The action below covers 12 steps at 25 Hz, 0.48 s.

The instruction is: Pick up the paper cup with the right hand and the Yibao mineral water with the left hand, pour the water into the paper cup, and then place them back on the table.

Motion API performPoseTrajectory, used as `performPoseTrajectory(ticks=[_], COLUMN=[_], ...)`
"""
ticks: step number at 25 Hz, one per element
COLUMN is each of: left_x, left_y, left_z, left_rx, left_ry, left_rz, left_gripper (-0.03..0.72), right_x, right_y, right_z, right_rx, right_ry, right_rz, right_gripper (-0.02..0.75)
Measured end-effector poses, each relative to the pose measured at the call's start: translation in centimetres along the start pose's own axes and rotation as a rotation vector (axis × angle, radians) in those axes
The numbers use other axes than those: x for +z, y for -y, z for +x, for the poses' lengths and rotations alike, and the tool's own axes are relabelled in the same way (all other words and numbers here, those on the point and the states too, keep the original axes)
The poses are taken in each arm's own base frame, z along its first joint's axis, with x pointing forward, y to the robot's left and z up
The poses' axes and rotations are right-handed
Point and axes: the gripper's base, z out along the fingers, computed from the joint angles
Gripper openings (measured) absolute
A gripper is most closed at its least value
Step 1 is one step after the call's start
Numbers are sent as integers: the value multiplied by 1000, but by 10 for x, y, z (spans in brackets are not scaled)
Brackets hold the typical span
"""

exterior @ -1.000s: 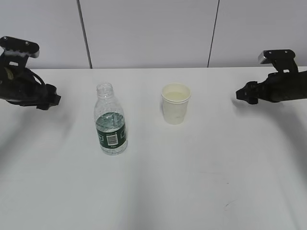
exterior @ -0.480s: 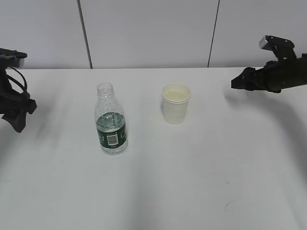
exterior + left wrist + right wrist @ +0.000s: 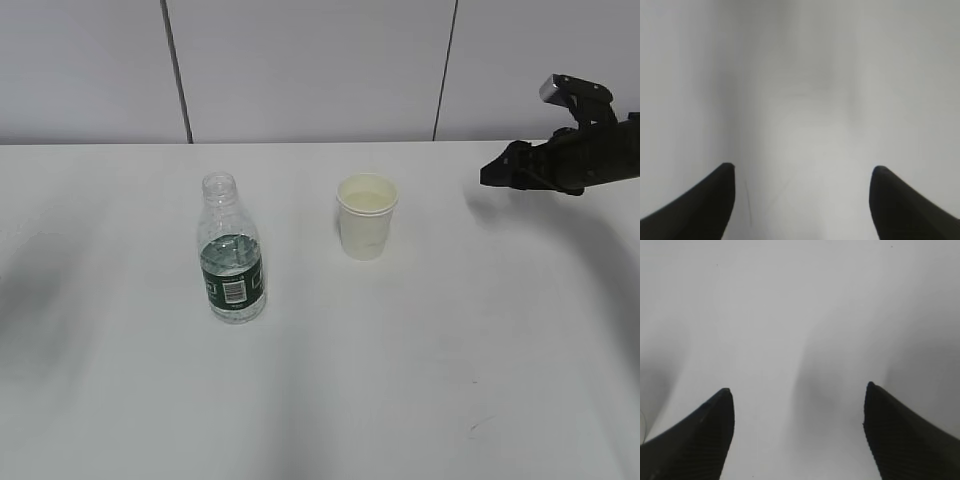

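1. Bottle stands upright and uncapped on the table, left of centre, some water inside.
2. Cup sits upright just right of it, a bit farther back, not touching.
3. Right hand hovers far right, well apart from cup; its wrist view shows fingers spread wide, holding nothing.
4. Left hand only shows in its wrist view: wide apart too, nothing held.
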Motion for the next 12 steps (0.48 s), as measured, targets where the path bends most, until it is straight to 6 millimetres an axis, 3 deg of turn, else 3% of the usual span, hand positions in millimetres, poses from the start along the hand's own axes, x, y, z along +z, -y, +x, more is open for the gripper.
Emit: performPoseTrajectory(ticks=[5, 12], left_x=[-28, -42], left_y=[1, 2], left_z=[40, 94], left_rx=[-45, -72], left_ry=[122, 276], left_rz=[51, 82], left_gripper=[510, 510], right_x=[0, 0], right_y=[0, 0], right_z=[0, 0], right_rx=[0, 0], right_ry=[0, 0], right_rz=[0, 0], right_gripper=[596, 596])
